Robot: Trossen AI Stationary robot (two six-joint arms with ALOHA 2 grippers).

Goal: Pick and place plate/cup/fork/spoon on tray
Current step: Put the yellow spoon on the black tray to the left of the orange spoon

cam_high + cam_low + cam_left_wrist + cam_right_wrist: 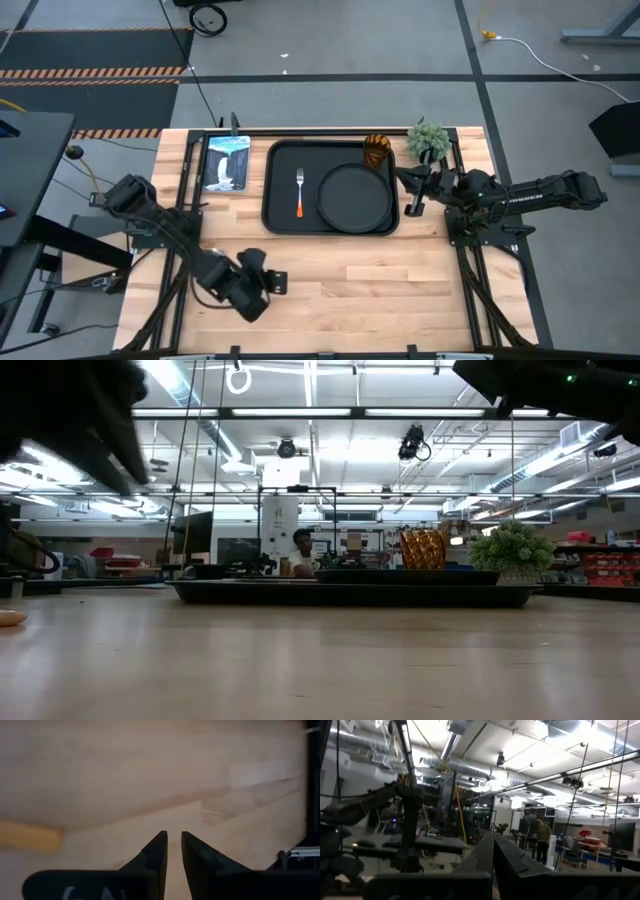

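The black rectangular tray lies at the table's far middle. On it rest the round black plate, the fork to the plate's left, and the amber cup, upright at the tray's far right corner. A blurred orange-yellow bar, likely the spoon's handle, lies on the wood beside my left gripper. The high view does not show the spoon. My left gripper is low over the near left of the table, its fingers a narrow gap apart and empty. My right gripper is shut and empty, raised at the tray's right rim.
A small green plant stands at the far right next to the cup. A framed picture lies left of the tray. Bare wood runs along the table's near half. A person stands in the room far behind the table.
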